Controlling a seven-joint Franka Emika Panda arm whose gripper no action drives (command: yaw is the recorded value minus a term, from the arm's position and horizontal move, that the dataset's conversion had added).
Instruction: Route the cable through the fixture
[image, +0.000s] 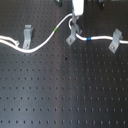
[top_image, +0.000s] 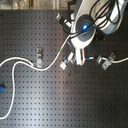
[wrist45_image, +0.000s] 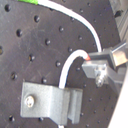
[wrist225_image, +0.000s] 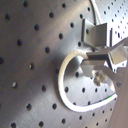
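In the first exterior view the white cable (image: 44, 42) runs from the left edge past the left clip, sags, then climbs past its green band (image: 56, 30) to my gripper (image: 75, 20). My gripper is shut on the cable just above the middle fixture (image: 73, 35). Beyond it the cable carries a blue band (image: 87, 38) and goes on to the right clip. In the first wrist view the cable (wrist45_image: 69, 65) arcs from my fingertips (wrist45_image: 95, 62) down to the top of the fixture (wrist45_image: 50, 102). The second wrist view shows that loop (wrist225_image: 64, 75) beside the fixture (wrist225_image: 97, 32).
Look-alike grey clips stand at the first exterior view's left (image: 26, 34) and right (image: 116, 39) on the black perforated board (image: 65, 90). In the second exterior view the arm (top_image: 87, 25) looms over the middle, and slack cable (top_image: 10, 85) loops at the left.
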